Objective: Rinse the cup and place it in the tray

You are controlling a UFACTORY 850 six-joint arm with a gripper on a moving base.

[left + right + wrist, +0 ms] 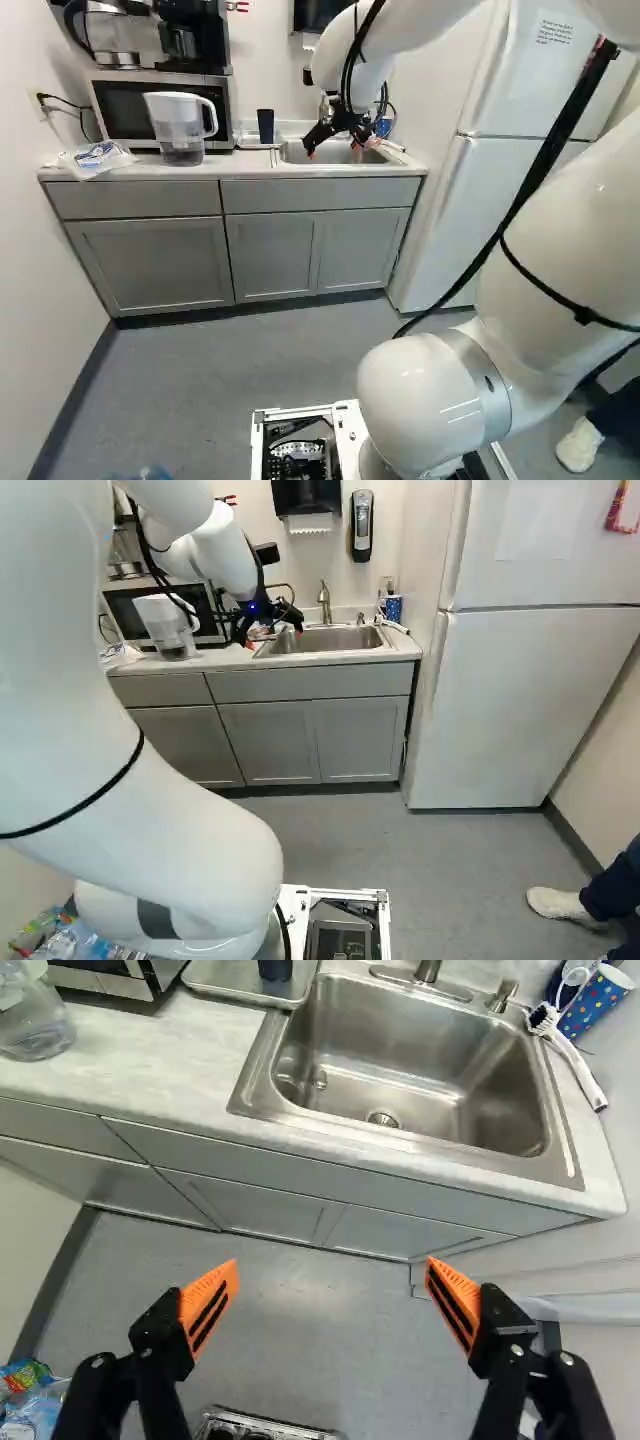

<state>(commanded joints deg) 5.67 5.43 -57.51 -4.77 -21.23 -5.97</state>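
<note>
Fingers [208, 1305] stand wide apart with nothing between them. The dark cup [266, 125] is upright on the tray [225, 980], left of the sink [330, 638] in the upper middle of the left base view. Whether it is rinsed, I cannot tell. If not, the next grasp probably wants a level approach, a light squeeze on the walls and a straight lift before tilting under the faucet [324, 600]. Print on the fridge sheet [555, 32], upper right there, is too small to make out.
</note>
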